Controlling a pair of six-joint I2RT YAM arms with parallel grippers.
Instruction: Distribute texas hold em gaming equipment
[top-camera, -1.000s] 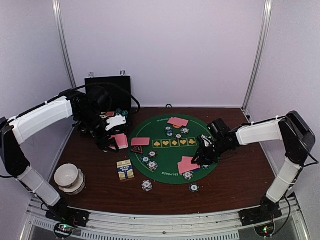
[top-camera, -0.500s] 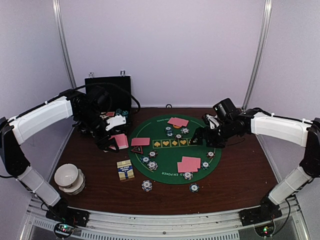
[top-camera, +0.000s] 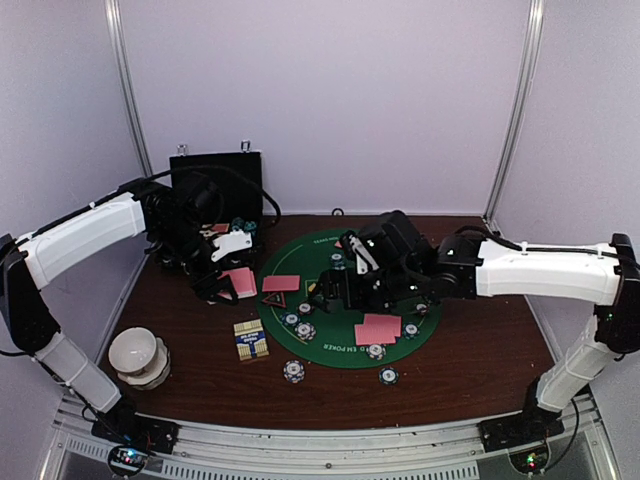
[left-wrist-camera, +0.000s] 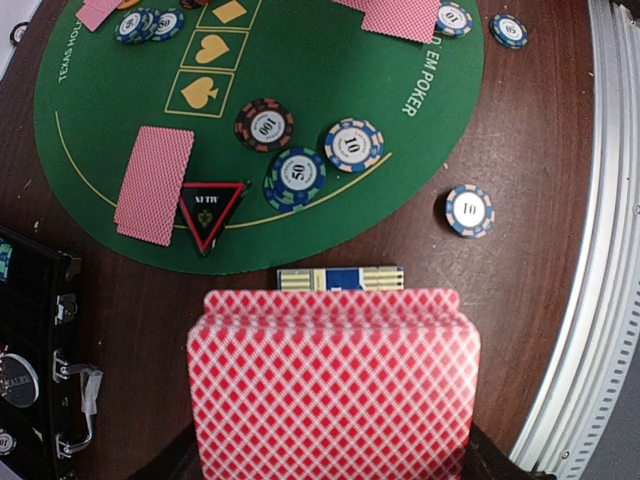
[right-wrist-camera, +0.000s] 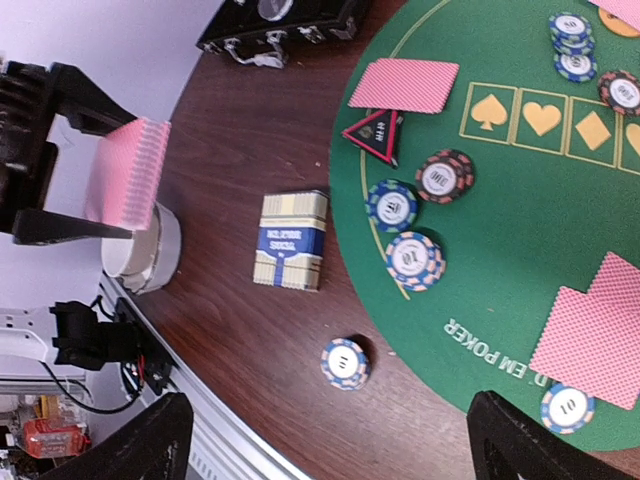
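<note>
Between the clamped left fingers (right-wrist-camera: 50, 228) a pink-backed playing card stack (left-wrist-camera: 330, 385) is sitting; right fingers (right-wrist-camera: 540, 440) are hanging wide open, empty.

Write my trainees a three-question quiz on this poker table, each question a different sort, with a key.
1. True or false: the right gripper is shut on a card.
2. The left gripper holds: A a poker chip; B a deck of pink-backed cards; C a bowl.
3. Fill in: of the red triangle marker and the card box, the ___ lies off the green mat.
Key: 1 false, its jaws stand open and empty; 2 B; 3 card box.
</note>
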